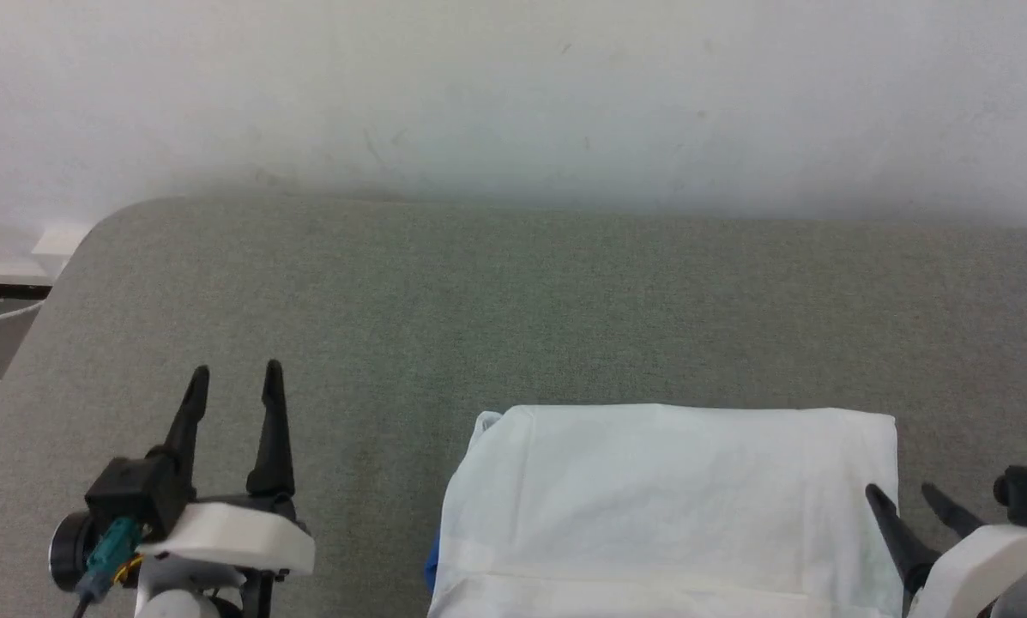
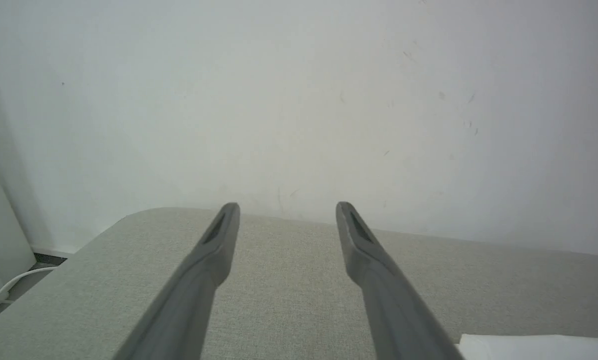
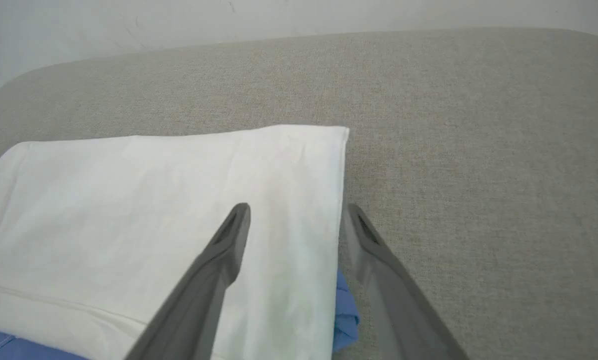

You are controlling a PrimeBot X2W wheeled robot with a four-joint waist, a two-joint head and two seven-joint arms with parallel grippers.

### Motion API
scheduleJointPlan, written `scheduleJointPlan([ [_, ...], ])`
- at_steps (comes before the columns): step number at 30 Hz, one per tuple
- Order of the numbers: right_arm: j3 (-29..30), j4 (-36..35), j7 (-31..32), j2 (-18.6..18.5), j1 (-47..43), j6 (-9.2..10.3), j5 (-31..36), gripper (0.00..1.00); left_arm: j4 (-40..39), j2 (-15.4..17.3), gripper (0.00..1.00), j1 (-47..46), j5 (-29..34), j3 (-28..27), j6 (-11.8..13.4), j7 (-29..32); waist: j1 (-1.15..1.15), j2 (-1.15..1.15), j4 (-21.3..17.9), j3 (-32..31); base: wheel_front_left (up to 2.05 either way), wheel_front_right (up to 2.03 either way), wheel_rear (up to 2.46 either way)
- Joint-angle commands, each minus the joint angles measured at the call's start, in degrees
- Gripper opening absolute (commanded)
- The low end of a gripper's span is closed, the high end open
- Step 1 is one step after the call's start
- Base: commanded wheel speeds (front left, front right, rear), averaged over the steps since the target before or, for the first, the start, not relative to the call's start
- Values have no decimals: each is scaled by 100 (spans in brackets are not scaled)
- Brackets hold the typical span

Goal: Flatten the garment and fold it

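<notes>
Garment (image 1: 667, 506) folded, compact rectangle at table (image 1: 479, 300) near edge. Fold likely done, so left gripper (image 1: 236, 369), right gripper (image 1: 897, 489) hold nothing, fingers wide.

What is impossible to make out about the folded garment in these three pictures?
1. Near part of the garment: head view, cut off by the bottom edge.
2. Front or back: cannot tell; plain white cloth faces up.
3. Blue cloth: right wrist view, mostly covered by the white layer; sleeve or trim, unclear.
4. Right end effector: its body is cut off at the head view's corner.
</notes>
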State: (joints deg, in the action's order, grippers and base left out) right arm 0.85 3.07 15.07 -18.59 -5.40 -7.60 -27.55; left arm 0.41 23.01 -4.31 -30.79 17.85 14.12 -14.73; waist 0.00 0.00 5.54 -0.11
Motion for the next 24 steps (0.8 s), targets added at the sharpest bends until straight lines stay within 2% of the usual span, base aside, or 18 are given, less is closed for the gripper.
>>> scheduleJointPlan([
  [1, 180, 117, 97, 264, -111, 11, 164, 100, -133, -198, 100, 300, 350, -298, 18, -25, 0, 0, 7, 5, 0, 0, 0],
  [5, 665, 407, 373, 801, -186, 11, 496, 100, -364, -596, 100, 739, 1031, -844, -90, -26, 0, 0, 32, 8, 0, 0, 0],
  [9, 959, 652, 632, 1122, -144, 11, 634, 100, -359, -882, 100, 979, 1440, -1114, -368, -26, 0, 0, 79, 24, 0, 0, 0],
  [17, 918, 1144, 1069, 1136, 222, 11, 526, 100, -286, -1286, 100, 885, 1862, -1480, -870, -27, 0, 0, 203, 238, 0, 0, 0],
  [24, 439, 1522, 1490, 1153, 373, 11, 171, 100, -277, -1582, 100, 764, 2101, -1692, -1169, -27, 0, 0, 298, 538, 0, 0, 0],
])
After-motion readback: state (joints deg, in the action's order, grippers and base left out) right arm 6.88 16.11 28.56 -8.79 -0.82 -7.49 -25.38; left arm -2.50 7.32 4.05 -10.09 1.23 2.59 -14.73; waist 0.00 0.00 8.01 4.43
